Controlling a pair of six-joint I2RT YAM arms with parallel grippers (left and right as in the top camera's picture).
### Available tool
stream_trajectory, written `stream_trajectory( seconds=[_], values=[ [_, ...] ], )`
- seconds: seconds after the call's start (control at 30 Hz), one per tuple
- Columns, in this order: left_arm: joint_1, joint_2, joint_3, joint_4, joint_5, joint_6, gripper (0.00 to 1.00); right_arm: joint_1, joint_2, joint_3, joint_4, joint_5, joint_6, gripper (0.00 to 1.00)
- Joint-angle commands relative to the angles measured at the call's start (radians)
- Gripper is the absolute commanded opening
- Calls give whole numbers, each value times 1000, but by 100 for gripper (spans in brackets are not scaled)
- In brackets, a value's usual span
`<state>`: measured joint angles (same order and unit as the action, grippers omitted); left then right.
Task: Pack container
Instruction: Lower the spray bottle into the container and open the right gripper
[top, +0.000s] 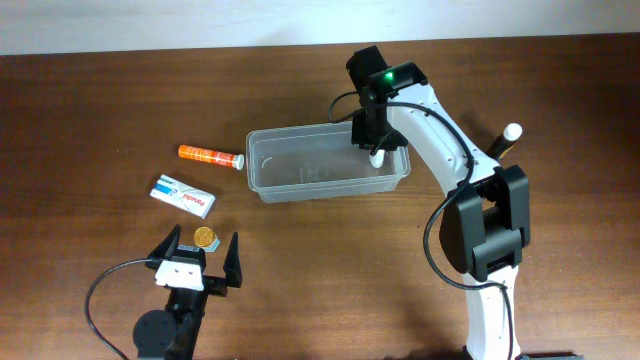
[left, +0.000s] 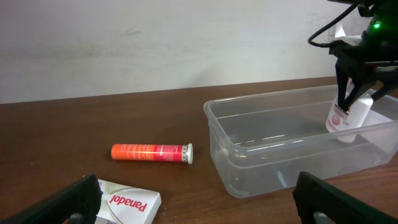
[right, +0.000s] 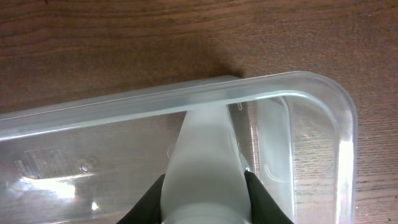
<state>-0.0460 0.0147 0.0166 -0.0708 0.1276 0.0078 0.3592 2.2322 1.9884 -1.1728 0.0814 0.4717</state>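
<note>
The clear plastic container sits at the table's middle; it also shows in the left wrist view and the right wrist view. My right gripper is shut on a white bottle and holds it inside the container's right end; the bottle shows at the lower middle of the right wrist view. My left gripper is open and empty near the front edge, short of an orange tube, a white Panadol box and a small gold disc.
A white-capped dark object stands behind the right arm. The orange tube and the Panadol box lie left of the container in the left wrist view.
</note>
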Motion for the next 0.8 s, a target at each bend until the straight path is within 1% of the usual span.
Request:
stream_trajectory(
  seconds=[0.0, 0.1, 0.23, 0.33, 0.53, 0.63, 0.77],
  values=[
    [5, -10, -8, 2, 8, 19, 99, 8, 0, -5, 2, 2, 8, 30],
    [5, -10, -8, 2, 8, 19, 99, 8, 0, -5, 2, 2, 8, 33],
    [5, -10, -8, 2, 8, 19, 100, 7, 0, -5, 0, 3, 4, 40],
    [5, -10, -8, 2, 8, 19, 99, 7, 0, -5, 0, 6, -11, 43],
    [5, -10, -8, 2, 8, 19, 99, -9, 0, -4, -1, 9, -11, 45],
    [5, -10, -8, 2, 8, 19, 99, -24, -1, -4, -4, 8, -32, 49],
    [5, -10, -8, 2, 8, 19, 99, -40, -1, -4, -3, 10, -104, 53]
  ],
)
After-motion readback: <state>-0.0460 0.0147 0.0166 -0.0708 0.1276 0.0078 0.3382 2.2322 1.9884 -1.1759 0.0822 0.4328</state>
